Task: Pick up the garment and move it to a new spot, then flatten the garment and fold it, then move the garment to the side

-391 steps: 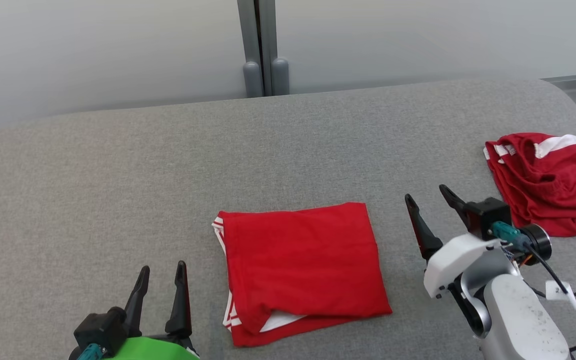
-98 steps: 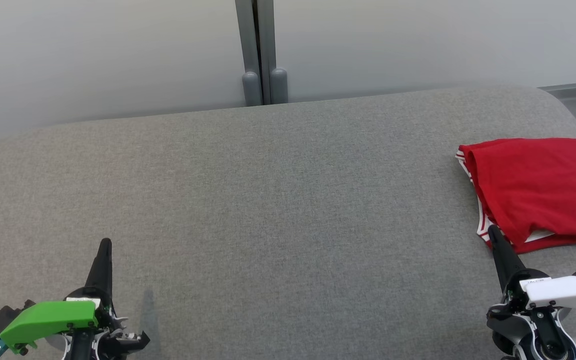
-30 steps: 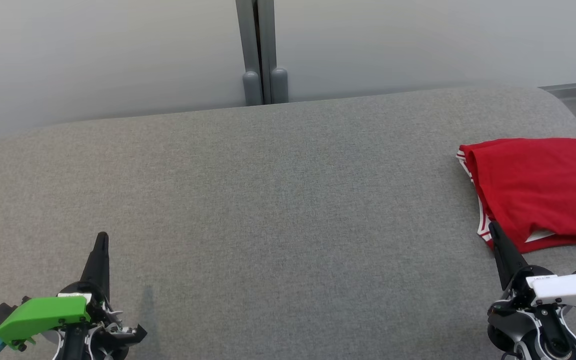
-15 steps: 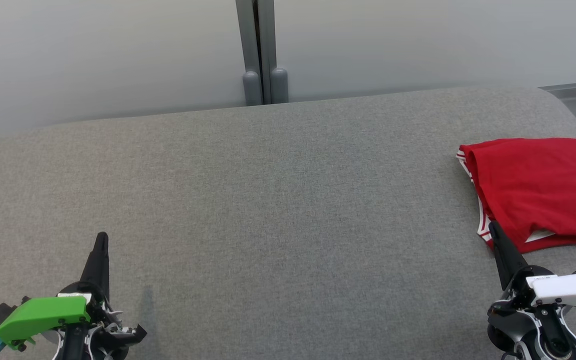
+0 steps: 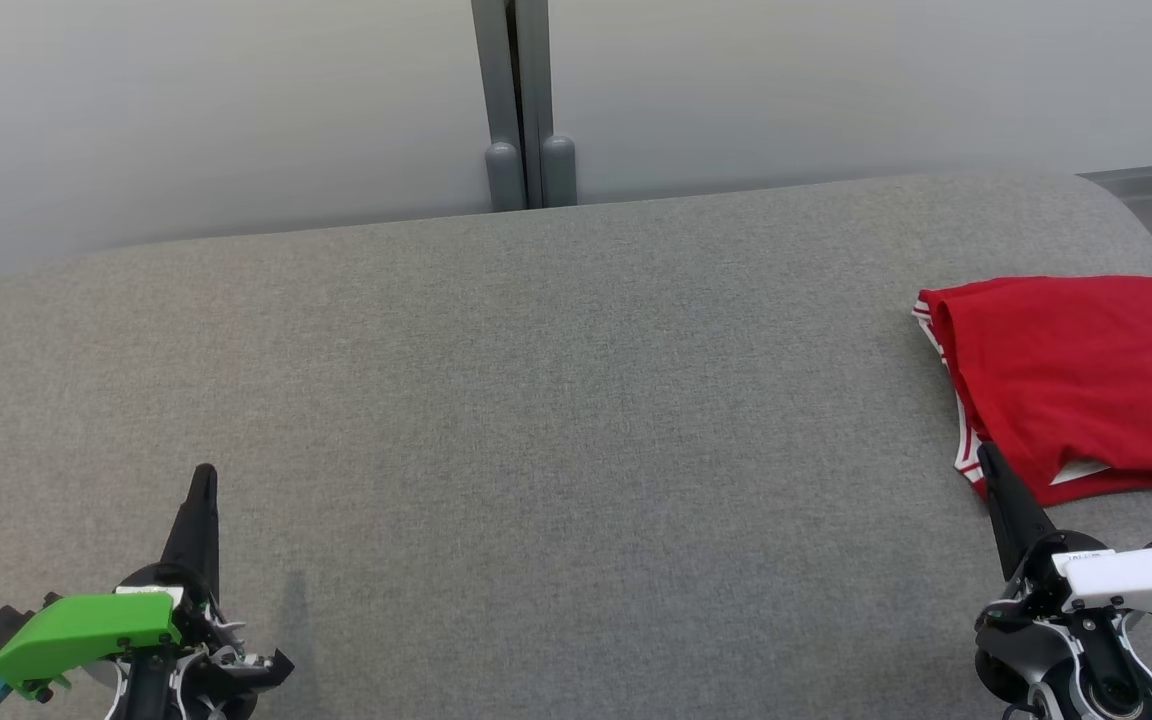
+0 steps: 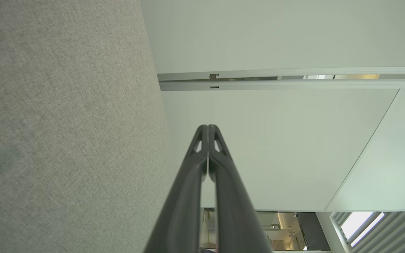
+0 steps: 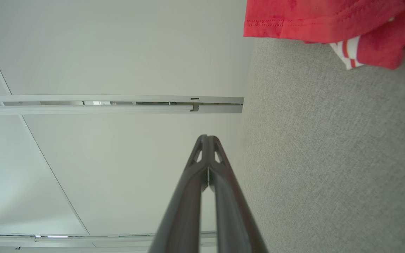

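My head camera looks down from high up at the grey cloth-covered table (image 5: 576,400), facing the pale wall (image 5: 236,100). Both wrist cameras sit low, close to that table, tipped sideways, facing that wall. Head and right wrist share the folded red cloth garment (image 5: 1076,370).

Soft, even light; mostly sharp pictures.
The grey woven cushion surface (image 5: 576,400) is lit evenly, with a faint shadow beside the left gripper (image 5: 204,475). In the left wrist view a slatted window (image 6: 359,222) glares white, and the near dark fingers (image 6: 188,221) blur.
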